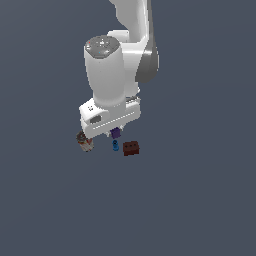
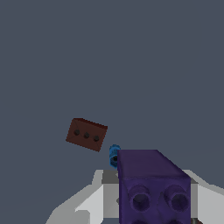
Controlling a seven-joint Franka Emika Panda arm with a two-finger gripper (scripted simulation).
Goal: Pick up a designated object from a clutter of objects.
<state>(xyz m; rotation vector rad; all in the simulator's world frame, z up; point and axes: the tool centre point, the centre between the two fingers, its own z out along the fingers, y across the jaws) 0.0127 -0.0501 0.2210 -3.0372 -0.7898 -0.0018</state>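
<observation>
— Where is the exterior camera sitting?
— Well back and above, taking in the arm at frame centre.
— And the wrist camera?
— Hugging the purple block; both are catching the red brick.

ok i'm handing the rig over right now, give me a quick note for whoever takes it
Gripper: closed on the purple block, which sits between the fingers right at the wrist camera.
Other items: dark red brick, blue peg and the labelled can lie just below the hand in the exterior view, apart from the block.
Done: the grasp on the block looks made.
Unclear: whether the block is already off the surface; the pictures do not settle it.
Left: lift straight up, clear of the peg and brick, and confirm the hold.
</observation>
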